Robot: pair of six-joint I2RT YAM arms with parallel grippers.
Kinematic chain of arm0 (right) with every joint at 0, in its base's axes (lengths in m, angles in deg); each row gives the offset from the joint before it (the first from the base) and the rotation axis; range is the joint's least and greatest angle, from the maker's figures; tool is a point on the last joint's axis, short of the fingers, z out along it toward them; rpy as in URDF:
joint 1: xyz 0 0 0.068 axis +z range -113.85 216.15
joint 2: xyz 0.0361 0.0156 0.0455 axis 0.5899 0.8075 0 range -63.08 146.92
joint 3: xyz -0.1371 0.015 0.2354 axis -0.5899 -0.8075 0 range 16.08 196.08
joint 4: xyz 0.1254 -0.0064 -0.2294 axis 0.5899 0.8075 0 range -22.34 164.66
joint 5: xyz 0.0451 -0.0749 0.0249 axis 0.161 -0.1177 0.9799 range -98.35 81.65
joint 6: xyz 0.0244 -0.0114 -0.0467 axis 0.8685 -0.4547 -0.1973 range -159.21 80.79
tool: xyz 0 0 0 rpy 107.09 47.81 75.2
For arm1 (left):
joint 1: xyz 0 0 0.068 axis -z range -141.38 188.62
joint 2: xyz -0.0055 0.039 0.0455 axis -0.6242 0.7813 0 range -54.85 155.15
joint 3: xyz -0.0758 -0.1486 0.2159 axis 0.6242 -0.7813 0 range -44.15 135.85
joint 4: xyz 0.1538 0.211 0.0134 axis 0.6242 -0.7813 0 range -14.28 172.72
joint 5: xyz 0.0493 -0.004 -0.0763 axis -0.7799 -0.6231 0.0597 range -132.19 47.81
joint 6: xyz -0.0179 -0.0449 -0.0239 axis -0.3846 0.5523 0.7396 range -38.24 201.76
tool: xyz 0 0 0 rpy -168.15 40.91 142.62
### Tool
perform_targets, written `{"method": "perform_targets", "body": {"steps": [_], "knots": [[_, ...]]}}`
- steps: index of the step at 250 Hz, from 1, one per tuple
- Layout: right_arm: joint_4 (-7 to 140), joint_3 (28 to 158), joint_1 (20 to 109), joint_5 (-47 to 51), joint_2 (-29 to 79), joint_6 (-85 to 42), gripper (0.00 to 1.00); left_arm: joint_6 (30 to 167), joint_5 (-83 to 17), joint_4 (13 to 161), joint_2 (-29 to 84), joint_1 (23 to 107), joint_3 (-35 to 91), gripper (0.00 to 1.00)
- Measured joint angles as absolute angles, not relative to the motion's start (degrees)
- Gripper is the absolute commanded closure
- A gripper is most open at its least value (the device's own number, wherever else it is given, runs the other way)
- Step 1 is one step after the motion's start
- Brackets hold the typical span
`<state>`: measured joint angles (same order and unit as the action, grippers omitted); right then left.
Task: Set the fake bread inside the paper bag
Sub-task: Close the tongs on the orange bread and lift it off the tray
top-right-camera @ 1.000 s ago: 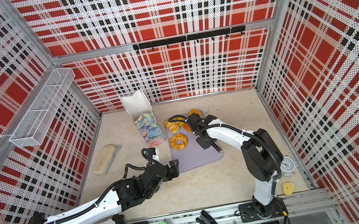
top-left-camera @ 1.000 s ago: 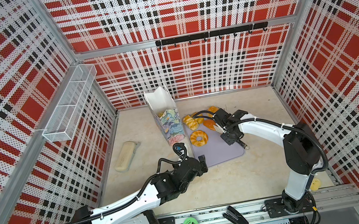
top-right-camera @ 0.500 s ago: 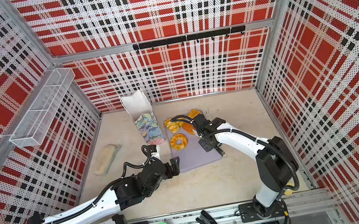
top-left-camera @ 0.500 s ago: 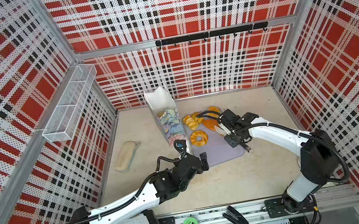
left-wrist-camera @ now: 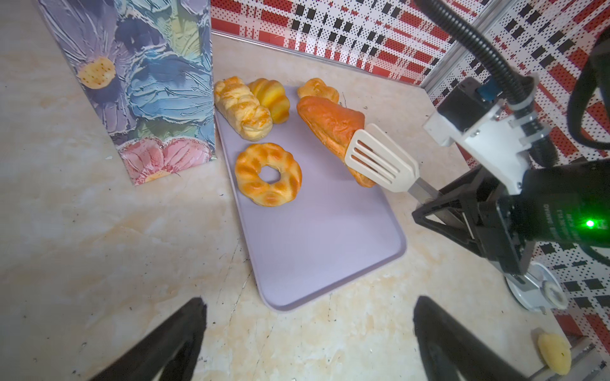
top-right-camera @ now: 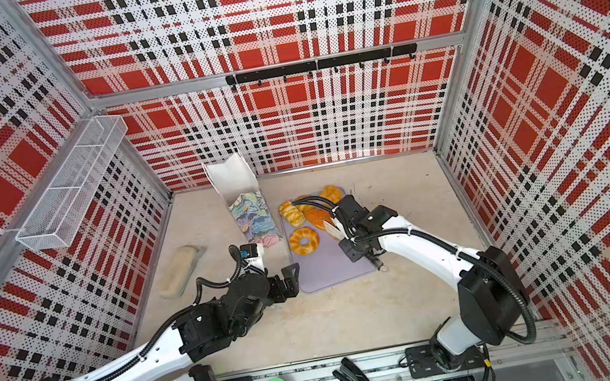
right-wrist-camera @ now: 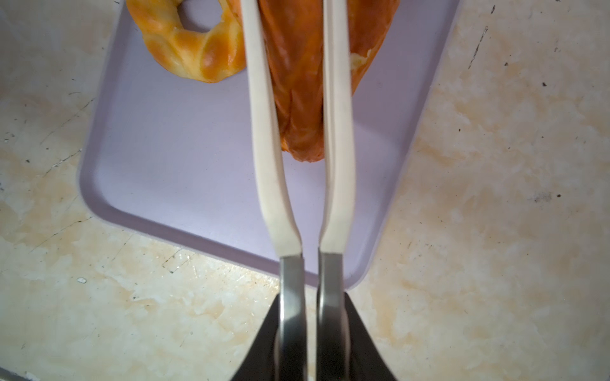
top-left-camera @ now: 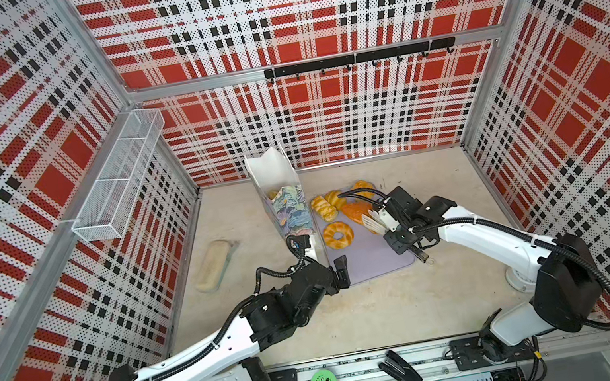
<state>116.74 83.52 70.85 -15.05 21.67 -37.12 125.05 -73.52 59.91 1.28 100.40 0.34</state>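
Observation:
The floral paper bag stands upright left of a lilac tray; a golden piece shows inside it. On the tray lie fake bread pieces: a ring doughnut, a braided roll and others behind. My right gripper is shut on white tongs, whose blades clamp the orange-brown triangular piece; its near end looks slightly raised. My left gripper hangs open and empty by the tray's near left corner.
A pale beige block lies on the floor at the left. A wire basket hangs on the left wall and a black hook rail on the back wall. A small pale-yellow lump sits at the front right.
The right arm's elbow has swung out to the right, and the tongs with the orange-brown piece have shifted a little toward the near right. The left arm has raised its gripper a little.

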Motion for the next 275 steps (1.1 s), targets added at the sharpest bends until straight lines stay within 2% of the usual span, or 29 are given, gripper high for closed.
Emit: {"method": "perform_targets", "body": {"steps": [275], "knots": [[110.45,83.72,71.66,-1.93,14.94,-29.87,0.73,117.79,-63.44,47.17,-3.9,86.89,9.96,0.01]]}}
